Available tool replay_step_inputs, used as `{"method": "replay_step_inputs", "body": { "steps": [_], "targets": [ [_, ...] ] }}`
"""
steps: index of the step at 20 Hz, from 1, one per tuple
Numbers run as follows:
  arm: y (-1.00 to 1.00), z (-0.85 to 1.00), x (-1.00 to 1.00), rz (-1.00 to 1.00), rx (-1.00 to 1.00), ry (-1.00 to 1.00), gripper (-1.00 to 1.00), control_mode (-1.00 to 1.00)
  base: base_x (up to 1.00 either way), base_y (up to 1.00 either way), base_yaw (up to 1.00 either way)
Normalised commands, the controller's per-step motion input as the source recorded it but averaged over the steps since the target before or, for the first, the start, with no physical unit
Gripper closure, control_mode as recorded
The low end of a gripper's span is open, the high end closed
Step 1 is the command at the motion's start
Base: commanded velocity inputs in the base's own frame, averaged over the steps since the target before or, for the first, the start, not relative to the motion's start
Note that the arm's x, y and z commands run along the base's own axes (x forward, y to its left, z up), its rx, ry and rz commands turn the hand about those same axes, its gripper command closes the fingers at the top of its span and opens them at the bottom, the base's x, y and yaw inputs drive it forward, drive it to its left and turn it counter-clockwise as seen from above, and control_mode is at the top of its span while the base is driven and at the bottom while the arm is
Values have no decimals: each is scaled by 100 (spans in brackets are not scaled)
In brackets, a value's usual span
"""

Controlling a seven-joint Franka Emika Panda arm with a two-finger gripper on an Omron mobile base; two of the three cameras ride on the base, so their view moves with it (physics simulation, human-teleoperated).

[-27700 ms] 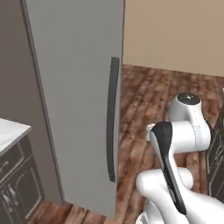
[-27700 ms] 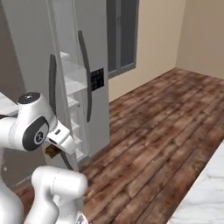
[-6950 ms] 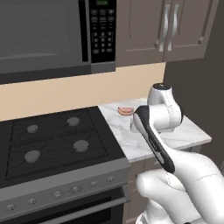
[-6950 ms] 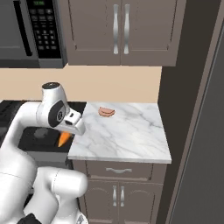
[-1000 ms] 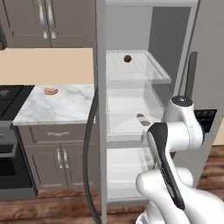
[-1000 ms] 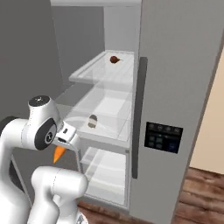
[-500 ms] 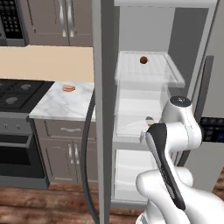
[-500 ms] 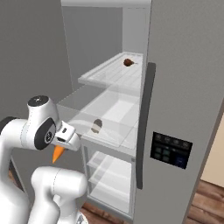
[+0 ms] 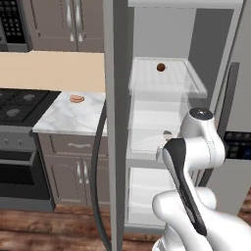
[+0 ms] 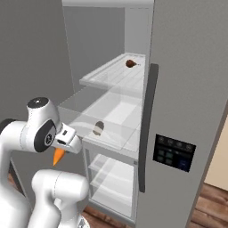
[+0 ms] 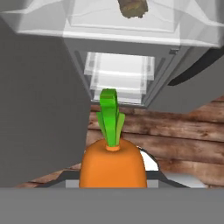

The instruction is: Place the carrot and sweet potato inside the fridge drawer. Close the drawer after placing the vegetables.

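Observation:
My gripper (image 10: pixel 63 145) is shut on the carrot (image 10: pixel 58 156), which hangs point down beside the arm, below and in front of the open fridge. In the hand view the carrot (image 11: pixel 112 164) fills the bottom, its green top pointing at the fridge. The fridge drawer (image 10: pixel 111 141), a clear bin, stands pulled out at mid height. The sweet potato (image 10: pixel 98 128) lies inside it, a dark lump also at the top of the hand view (image 11: pixel 132 7). From the left base the drawer (image 9: pixel 147 147) shows behind the arm.
A small round brown ball (image 10: pixel 130 63) rests on the upper white shelf. The open left fridge door (image 9: pixel 115 122) stands edge-on between fridge and marble counter (image 9: pixel 63 120), where a pink-tan food piece (image 9: pixel 76 99) lies. The closed right door (image 10: pixel 187 111) carries a control panel.
Both base views have shifted, so the base has driven and the fridge sits differently in frame. The carrot stays in the shut gripper and the sweet potato stays in the drawer.

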Motion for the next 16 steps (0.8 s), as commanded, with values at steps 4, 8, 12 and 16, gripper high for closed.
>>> {"method": "replay_step_inputs", "body": {
  "steps": [4, 8, 12, 16],
  "targets": [
    [-31, 62, 7, 0, -1, -12, 100, -100, 0, 0, 0],
    [-37, 100, 34, 4, -9, -16, 100, -100, 0, 0, 0],
    [-23, 86, 41, 1, -11, -13, 100, -100, 0, 0, 0],
    [-9, 49, 88, 0, -2, -1, 100, -100, 0, 0, 0]
  ]
}}
